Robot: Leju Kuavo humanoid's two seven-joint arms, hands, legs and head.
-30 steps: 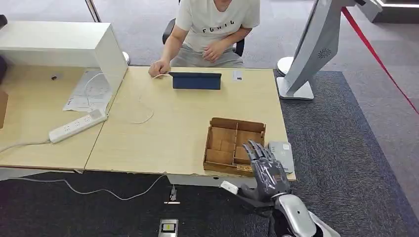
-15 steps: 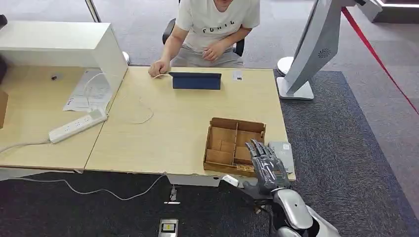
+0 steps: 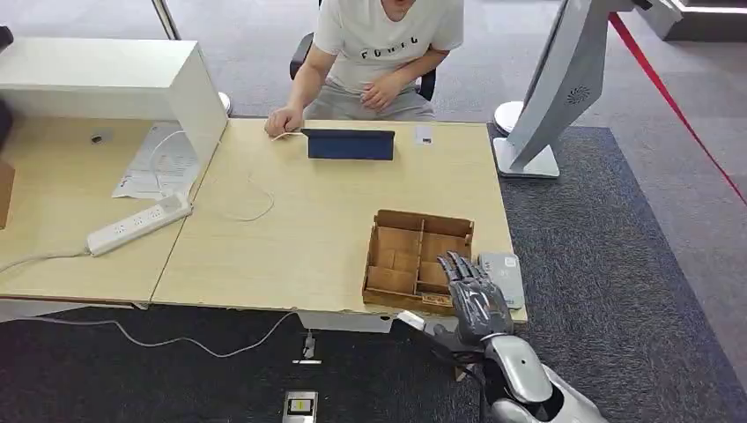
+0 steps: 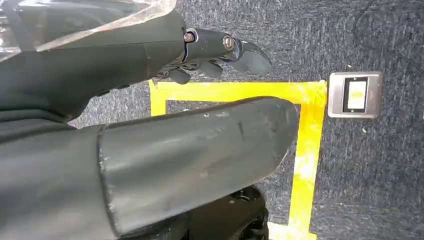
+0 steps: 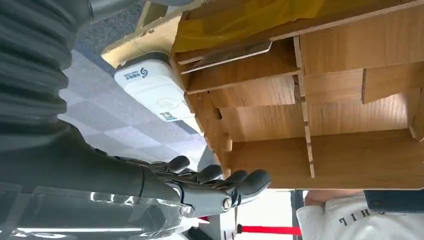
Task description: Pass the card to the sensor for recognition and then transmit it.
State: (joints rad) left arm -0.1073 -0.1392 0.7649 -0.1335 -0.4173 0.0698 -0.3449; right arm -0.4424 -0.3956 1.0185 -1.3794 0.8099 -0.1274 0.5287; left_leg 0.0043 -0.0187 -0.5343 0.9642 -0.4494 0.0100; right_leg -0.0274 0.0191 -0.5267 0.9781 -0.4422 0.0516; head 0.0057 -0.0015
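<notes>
The right hand (image 3: 476, 295) hovers at the table's (image 3: 291, 229) near right corner, fingers spread and empty, over the near right part of the wooden box (image 3: 417, 258) and just beside the grey sensor (image 3: 502, 275). In the right wrist view the sensor (image 5: 155, 92) sits against the box (image 5: 310, 100), with the fingers (image 5: 220, 182) extended and apart. A thin flat piece stands in one of the box's compartments; whether it is the card cannot be told. The left hand (image 4: 150, 160) hangs over the carpet above yellow tape (image 4: 305, 150) and a floor socket (image 4: 355, 95), its fingers curled in a little, holding nothing. A person (image 3: 383, 48) sits at the far side, one hand by a dark tablet (image 3: 351, 144). A power strip (image 3: 138, 223) lies at the left.
</notes>
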